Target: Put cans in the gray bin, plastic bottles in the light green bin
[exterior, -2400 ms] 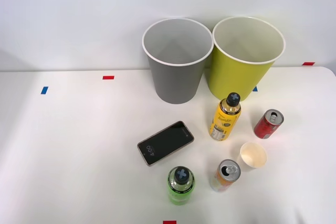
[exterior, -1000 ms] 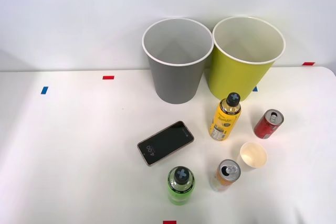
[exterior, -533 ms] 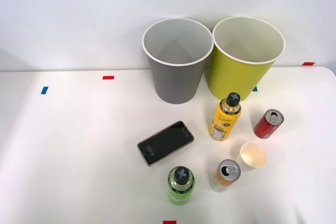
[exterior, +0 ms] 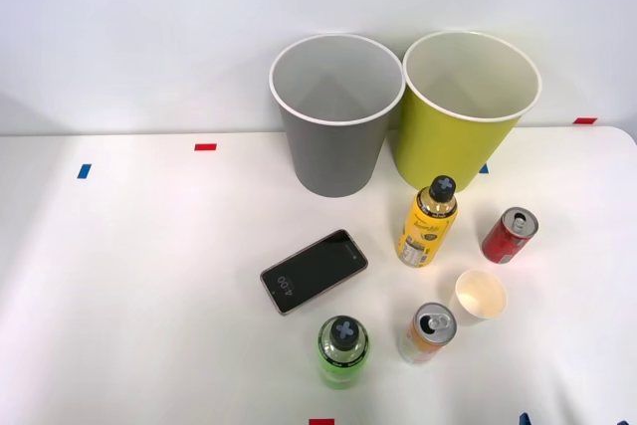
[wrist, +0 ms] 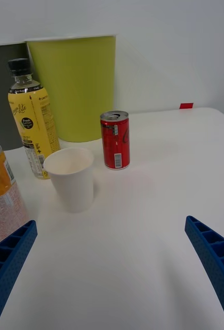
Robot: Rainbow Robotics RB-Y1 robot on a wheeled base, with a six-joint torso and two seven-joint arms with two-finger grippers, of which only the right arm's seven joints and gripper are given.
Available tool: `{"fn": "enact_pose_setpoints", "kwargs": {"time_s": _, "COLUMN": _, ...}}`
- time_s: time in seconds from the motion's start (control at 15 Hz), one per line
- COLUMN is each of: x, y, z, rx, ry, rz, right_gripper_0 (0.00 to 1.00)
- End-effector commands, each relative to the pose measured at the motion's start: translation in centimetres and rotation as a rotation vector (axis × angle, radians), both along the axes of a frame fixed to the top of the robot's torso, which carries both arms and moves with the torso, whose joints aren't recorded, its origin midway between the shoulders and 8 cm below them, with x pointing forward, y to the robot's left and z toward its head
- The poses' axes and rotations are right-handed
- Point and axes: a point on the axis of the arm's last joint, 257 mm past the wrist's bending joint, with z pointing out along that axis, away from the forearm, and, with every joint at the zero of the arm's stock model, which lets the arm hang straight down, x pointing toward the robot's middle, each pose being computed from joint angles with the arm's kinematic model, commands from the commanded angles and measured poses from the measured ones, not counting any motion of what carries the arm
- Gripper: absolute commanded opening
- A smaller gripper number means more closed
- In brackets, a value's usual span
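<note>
The right gripper (wrist: 112, 289) is spread wide with nothing between its blue ribbed fingers (wrist: 215, 258), low over the white table (wrist: 143, 247) at its near right side. Closest ahead stands a cream paper cup (wrist: 70, 178), with the orange can (wrist: 1, 198) just beside it. Beyond them stand the red can (wrist: 115, 139), upright and apart from its neighbours, and the yellow bottle (wrist: 33, 129), with the light green bin (wrist: 76, 85) behind.

The red can is probably light, stiff and smooth-sided; a grasp across the middle of its body should hold best.

The front view adds the gray bin (exterior: 333, 151) beside the light green one, both showing nothing inside, the green bottle (exterior: 343, 350) near the front edge, and a black phone (exterior: 314, 271) lying flat. The wrist view gives the can's label and its clearance from the cup.
</note>
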Motion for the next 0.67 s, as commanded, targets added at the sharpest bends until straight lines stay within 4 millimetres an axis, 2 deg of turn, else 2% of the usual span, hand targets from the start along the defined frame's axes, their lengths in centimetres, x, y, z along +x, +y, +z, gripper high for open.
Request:
{"fn": "enact_pose_setpoints", "kwargs": {"time_s": 0.07, "x": 0.7, "y": -0.7, "z": 1.4, "rx": 0.029, "ry": -0.047, "rz": 0.042, "right_gripper_0": 1.00}}
{"fn": "enact_pose_setpoints", "kwargs": {"time_s": 0.2, "x": 1.6, "y": -1.6, "z": 2.4, "rx": 0.002, "ry": -0.083, "rz": 0.063, "right_gripper_0": 1.00}}
{"fn": "enact_pose_setpoints", "kwargs": {"time_s": 0.4, "x": 3.7, "y": -4.1, "z": 3.5, "rx": -0.076, "ry": -0.122, "rz": 0.013, "right_gripper_0": 1.00}}
{"fn": "enact_pose_setpoints", "kwargs": {"time_s": 0.67, "x": 5.7, "y": -6.0, "z": 2.5, "rx": -0.100, "ry": -0.119, "rz": 0.009, "right_gripper_0": 1.00}}
